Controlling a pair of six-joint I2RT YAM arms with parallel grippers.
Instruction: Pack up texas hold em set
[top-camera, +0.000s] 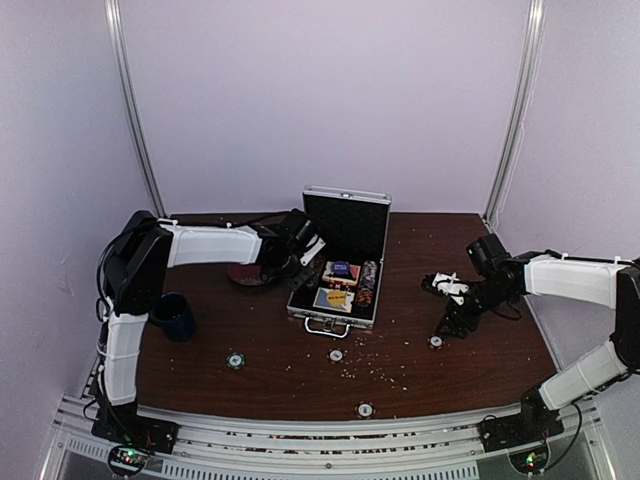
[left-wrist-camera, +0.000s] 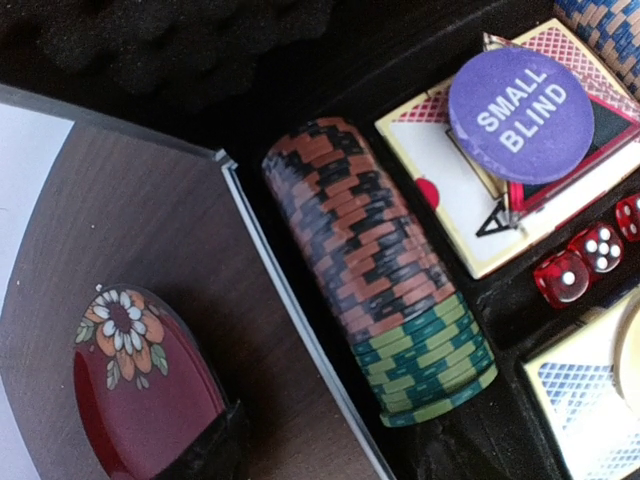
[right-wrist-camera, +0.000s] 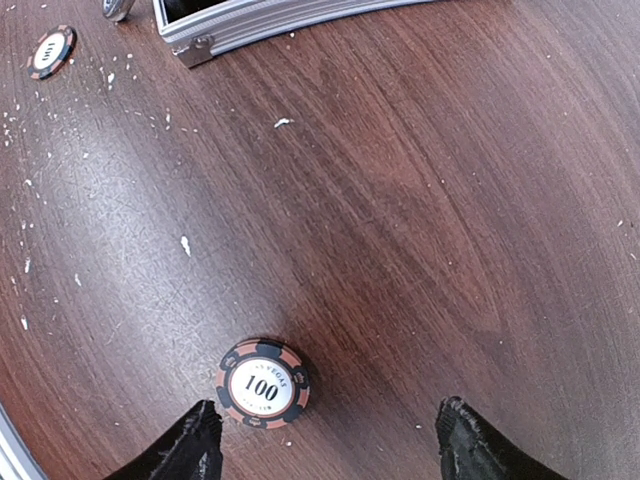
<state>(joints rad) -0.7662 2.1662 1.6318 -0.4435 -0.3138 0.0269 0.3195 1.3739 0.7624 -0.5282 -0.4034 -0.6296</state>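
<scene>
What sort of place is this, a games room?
Probably a robot test booth: bare white walls, two robot arms bolted to a metal rail, one small table holding a poker case.

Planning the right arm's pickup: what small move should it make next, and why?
Probably shift the right gripper sideways to centre over the 100 chip. Its jaws are open, and the chip lies flat on the table, off-centre between them.

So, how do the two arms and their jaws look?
Both the left arm and the right arm have white covers on the long links, black joints and black cables. Their jaws are black. Each black base carries a small green light.
</scene>
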